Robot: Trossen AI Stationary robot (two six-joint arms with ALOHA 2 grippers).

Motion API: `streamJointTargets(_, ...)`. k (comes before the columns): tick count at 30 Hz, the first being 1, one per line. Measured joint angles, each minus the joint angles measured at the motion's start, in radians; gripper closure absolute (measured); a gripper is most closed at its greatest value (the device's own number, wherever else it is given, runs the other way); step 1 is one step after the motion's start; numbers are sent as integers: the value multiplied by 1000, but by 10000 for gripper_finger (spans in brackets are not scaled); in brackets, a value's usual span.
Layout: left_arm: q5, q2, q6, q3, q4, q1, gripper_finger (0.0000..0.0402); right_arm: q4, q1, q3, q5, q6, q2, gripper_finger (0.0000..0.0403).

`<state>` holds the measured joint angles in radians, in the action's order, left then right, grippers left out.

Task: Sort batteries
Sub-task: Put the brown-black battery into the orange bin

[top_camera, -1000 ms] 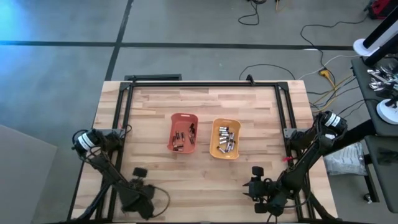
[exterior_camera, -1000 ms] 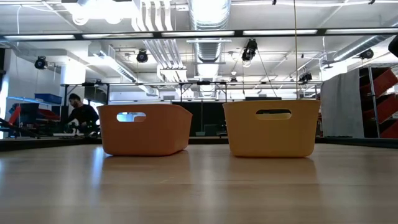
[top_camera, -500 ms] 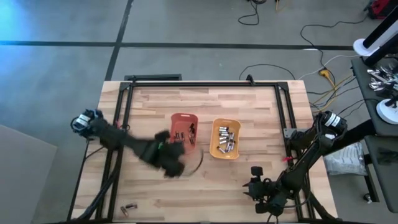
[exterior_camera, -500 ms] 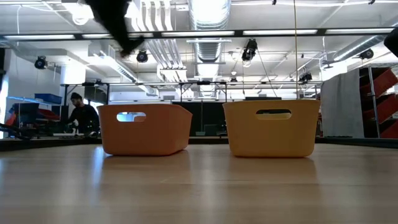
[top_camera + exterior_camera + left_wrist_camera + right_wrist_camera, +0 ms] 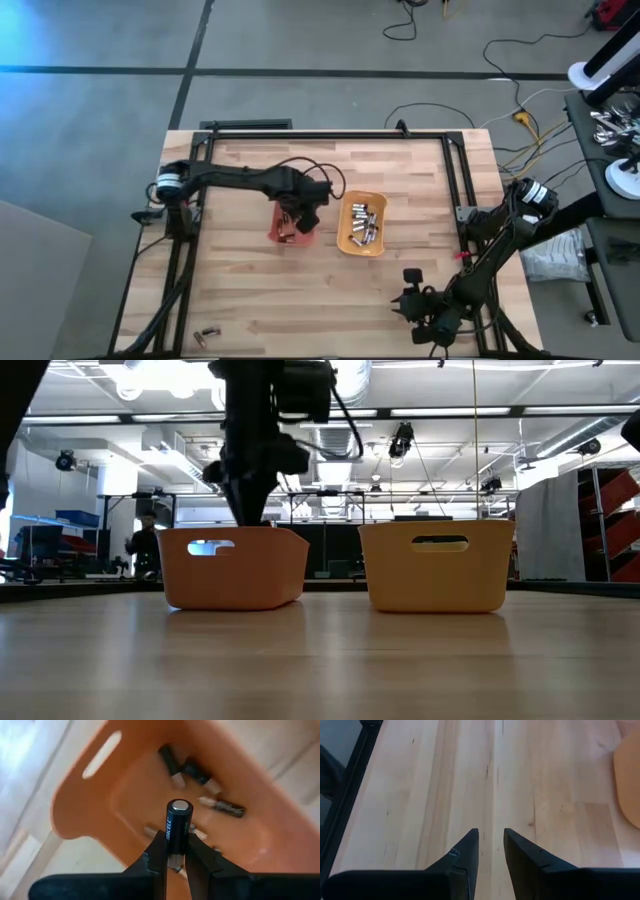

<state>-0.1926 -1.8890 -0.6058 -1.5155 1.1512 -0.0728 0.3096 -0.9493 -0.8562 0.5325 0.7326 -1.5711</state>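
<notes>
My left gripper (image 5: 303, 214) hangs over the orange tray (image 5: 284, 232), pointing down into it (image 5: 250, 510), shut on a dark battery (image 5: 178, 820). Several dark batteries (image 5: 200, 775) lie on the orange tray's floor. The yellow tray (image 5: 345, 238) next to it holds several silvery batteries (image 5: 365, 225). Two loose batteries (image 5: 206, 335) lie near the table's near left corner. My right gripper (image 5: 412, 290) waits low at the near right, its fingers (image 5: 470, 845) a narrow gap apart with nothing between them. My left gripper pinches the dark battery between its two fingers by its rear part (image 5: 174, 846). The battery stands across the fingers and its free end (image 5: 180, 806) points up toward the wrist camera. The fingers point down from above, and the battery hangs clear over the tray's floor.
Both trays stand side by side mid-table (image 5: 235, 570) (image 5: 435, 565). A black frame (image 5: 330, 135) runs round the wooden tabletop. Bare wood (image 5: 545, 795) lies before my right gripper, with the yellow tray's corner (image 5: 630, 780) at one side. A person (image 5: 148, 545) stands far off in the room.
My left gripper has risen from the table's near left corner and swung toward the far right, ending above the orange tray pointing down into it. Two batteries show on the table where it was. My right arm has kept still.
</notes>
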Motion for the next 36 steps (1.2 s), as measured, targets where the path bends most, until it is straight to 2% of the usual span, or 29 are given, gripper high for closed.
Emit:
streamJointTargets(5, 54, -54, -20, 0, -10, -17, 377, -1, 0, 0, -9, 0, 0, 330)
streamJointTargets(11, 54, -109, -76, 0, -9, -16, 377, -4, 0, 0, -9, 16, 0, 335)
streamJointTargets(17, 54, -149, -139, 0, -25, -17, 367, -7, 0, 0, -9, 16, 0, 323)
streamJointTargets(20, 54, -161, -148, -1, -24, -16, 346, -9, 0, 0, -9, 18, 0, 316)
streamJointTargets(25, 80, -158, -141, -1, 7, -16, 287, -14, 0, 0, -9, 19, 0, 310)
streamJointTargets(28, 81, -131, -133, -31, 80, -1, 256, -25, 0, 0, -9, 18, 0, 312)
streamJointTargets(32, 102, -72, -152, -114, 183, 90, 233, -36, 0, 0, -9, 17, 0, 324)
streamJointTargets(36, 101, 1, -208, -199, 223, 302, 231, -35, -2, -20, -9, 12, 8, 336)
